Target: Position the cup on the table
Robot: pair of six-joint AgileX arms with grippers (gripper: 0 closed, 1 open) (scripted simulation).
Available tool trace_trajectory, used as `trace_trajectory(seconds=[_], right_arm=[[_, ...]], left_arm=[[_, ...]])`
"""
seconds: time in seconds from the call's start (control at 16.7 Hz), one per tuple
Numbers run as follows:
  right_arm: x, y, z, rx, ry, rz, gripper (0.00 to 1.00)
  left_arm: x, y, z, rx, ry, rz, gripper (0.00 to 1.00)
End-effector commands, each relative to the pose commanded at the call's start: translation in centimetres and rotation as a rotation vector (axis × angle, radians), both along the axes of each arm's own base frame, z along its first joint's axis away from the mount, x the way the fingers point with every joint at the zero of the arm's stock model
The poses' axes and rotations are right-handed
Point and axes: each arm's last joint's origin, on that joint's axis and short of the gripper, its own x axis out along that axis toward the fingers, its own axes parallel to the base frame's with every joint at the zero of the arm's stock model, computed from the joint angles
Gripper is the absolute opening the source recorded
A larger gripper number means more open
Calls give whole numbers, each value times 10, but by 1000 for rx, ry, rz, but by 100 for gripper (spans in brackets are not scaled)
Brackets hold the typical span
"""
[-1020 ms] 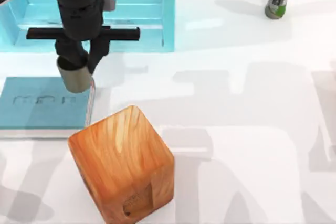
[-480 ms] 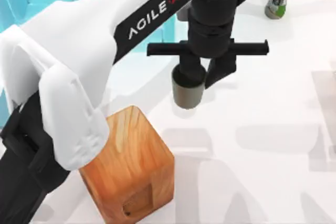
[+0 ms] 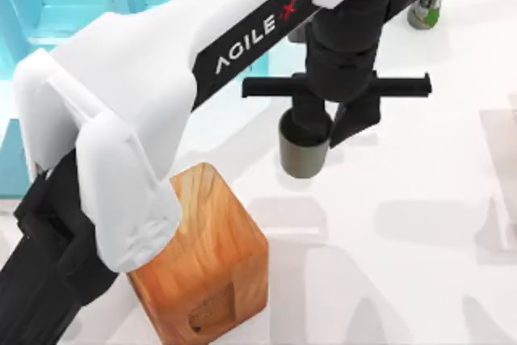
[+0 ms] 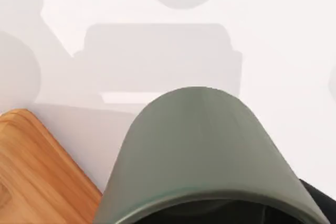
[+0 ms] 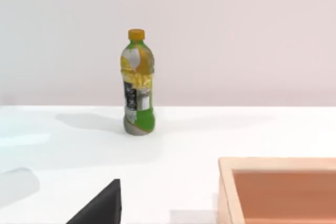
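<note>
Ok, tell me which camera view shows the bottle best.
The right wrist view: the bottle stands upright and whole on the table, orange cap to base, label facing the camera. In the top view just its lower part shows at the far edge, partly behind the left arm. The left wrist view looks past the cup instead.

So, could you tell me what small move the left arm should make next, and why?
Probably lower straight down. The left end effector holds the cup upright over bare table, to the right of the wooden block, so the spot looks suitable for setting it down.
</note>
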Motion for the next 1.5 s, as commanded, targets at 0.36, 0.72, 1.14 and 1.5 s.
trace_trajectory(seconds=[0.36, 0.72, 1.14, 1.5], right_arm=[[0, 0, 0, 0, 0, 0, 100], [0, 0, 0, 0, 0, 0, 100], [0, 0, 0, 0, 0, 0, 100], [0, 0, 0, 0, 0, 0, 100]], left_arm=[[4, 3, -27, 2, -3, 6, 0], [-1, 8, -61, 3, 1, 1, 0], [-1, 9, -63, 3, 1, 0, 15], [-1, 9, -63, 3, 1, 0, 60]])
